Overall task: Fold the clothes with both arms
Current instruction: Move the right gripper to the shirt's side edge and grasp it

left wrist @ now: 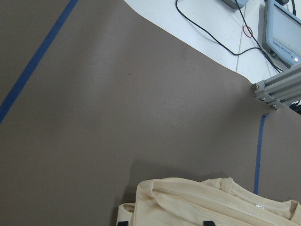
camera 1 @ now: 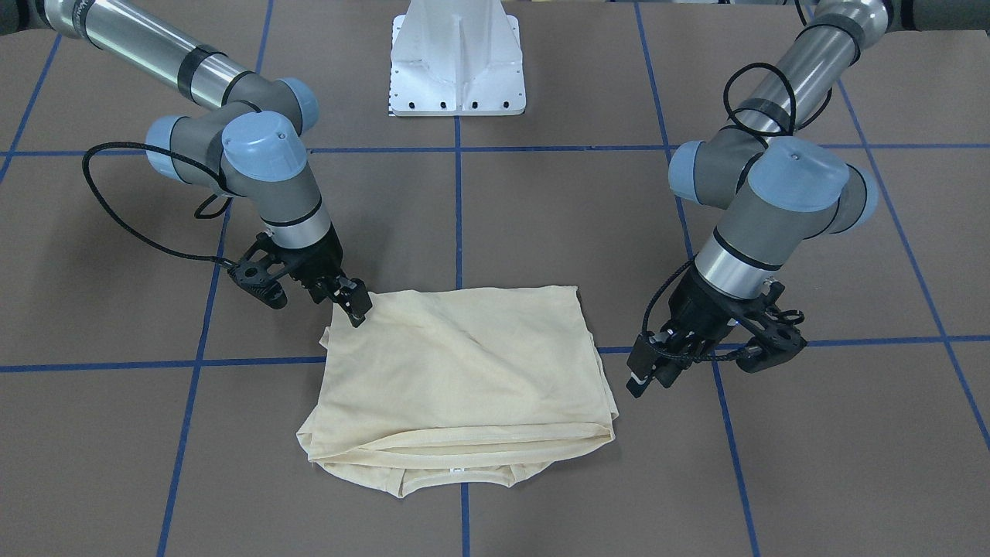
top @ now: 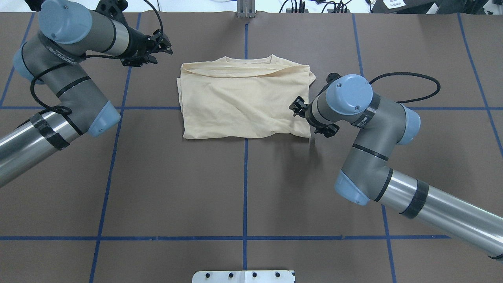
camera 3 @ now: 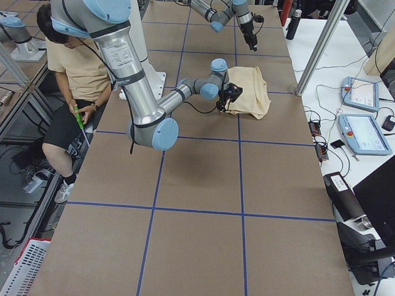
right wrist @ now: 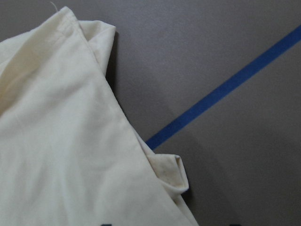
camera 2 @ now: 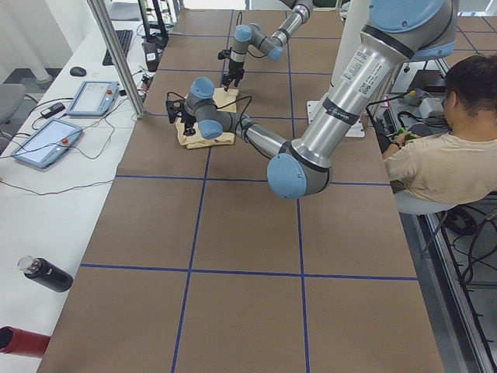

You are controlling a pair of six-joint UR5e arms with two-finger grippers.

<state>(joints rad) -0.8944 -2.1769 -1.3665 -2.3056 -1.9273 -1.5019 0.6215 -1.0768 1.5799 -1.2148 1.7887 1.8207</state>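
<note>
Cream knit T-shirt (camera 1: pixel 464 363), folded into a soft, creased rectangle, is lying flat on the brown, blue-taped surface (camera 1: pixel 541 232). Right gripper (camera 1: pixel 354 304) is hanging over one corner, jaws spread. Left gripper (camera 1: pixel 652 377) is hanging off the opposite side, jaws spread.

Six cameras around one table, all sharing the folded T-shirt (top: pixel 239 102).

The overhead exterior view looks forward and down from behind the robot, with the shirt lying between the jaws of the left gripper (top: pixel 168 45) and the right gripper (top: pixel 295 108). The front-facing view looks steeply down from across the table (camera 1: pixel 541 224) and nearer, so the sides swap. It shares the shirt and both grippers with the overhead view. The two side views look along the table from its ends, far off, with the shirt small beside the near arm's jaws. Each wrist camera looks past its own jaws from very close. The left one sees the collar edge at its jaws, the right one a shirt corner.
</note>
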